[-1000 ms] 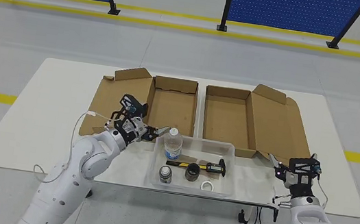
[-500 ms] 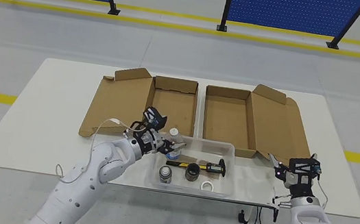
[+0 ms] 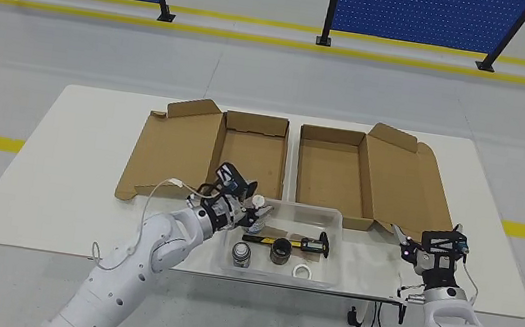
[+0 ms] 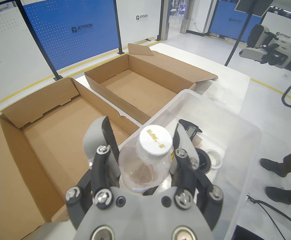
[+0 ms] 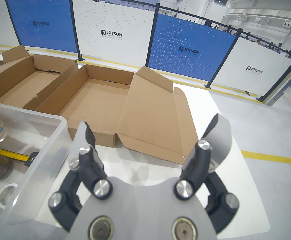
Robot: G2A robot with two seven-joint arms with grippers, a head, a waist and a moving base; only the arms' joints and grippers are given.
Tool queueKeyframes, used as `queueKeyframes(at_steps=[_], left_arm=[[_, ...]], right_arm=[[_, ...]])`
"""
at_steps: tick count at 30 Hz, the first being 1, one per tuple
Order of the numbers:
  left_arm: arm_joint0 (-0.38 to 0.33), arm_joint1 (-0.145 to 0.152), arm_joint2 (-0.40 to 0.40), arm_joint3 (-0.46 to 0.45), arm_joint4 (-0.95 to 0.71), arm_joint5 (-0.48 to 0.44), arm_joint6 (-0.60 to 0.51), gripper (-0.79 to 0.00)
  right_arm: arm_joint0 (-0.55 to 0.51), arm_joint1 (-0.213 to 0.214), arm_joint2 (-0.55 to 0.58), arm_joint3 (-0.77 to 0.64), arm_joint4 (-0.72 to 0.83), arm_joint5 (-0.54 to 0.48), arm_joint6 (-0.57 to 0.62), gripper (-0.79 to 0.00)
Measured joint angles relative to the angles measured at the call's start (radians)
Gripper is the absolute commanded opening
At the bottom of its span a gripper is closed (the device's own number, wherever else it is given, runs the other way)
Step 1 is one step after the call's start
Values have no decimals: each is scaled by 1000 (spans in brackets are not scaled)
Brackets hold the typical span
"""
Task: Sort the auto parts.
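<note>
A clear plastic bottle (image 3: 256, 204) (image 4: 145, 168) with a white cap stands at the left end of the clear bin (image 3: 336, 214) (image 4: 204, 100). My left gripper (image 3: 247, 209) (image 4: 141, 125) is closing on the bottle, one finger on each side of its neck. Also in the bin are a black caliper (image 3: 310, 242) (image 4: 191, 130) with a yellow scale (image 3: 260, 239), a dark cylinder (image 3: 280, 251), a metal can (image 3: 242, 254) and a white ring (image 3: 303, 271) (image 4: 213, 156). My right gripper (image 3: 428, 239) (image 5: 150, 120) is open over the table to the right of the bin, holding nothing.
Two open cardboard boxes lie behind the bin, the left box (image 3: 249, 152) (image 4: 68, 141) and the right box (image 3: 327, 168) (image 5: 95, 102), each with its lid folded outward. The table's front edge (image 3: 256, 280) runs close under the bin.
My left arm has swung right from the left box's flap to the bin, and its gripper has come around the bottle. The right arm has kept still.
</note>
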Motion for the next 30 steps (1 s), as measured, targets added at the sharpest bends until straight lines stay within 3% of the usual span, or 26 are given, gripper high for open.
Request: queueKeyframes(at_steps=[17, 30], left_arm=[[-33, -3, -23, -24, -28, 16, -16, -785], [21, 15, -85, -283, 16, -25, -52, -785]], right_arm=[[0, 0, 0, 0, 0, 0, 0, 0], [0, 0, 0, 0, 0, 0, 0, 0]])
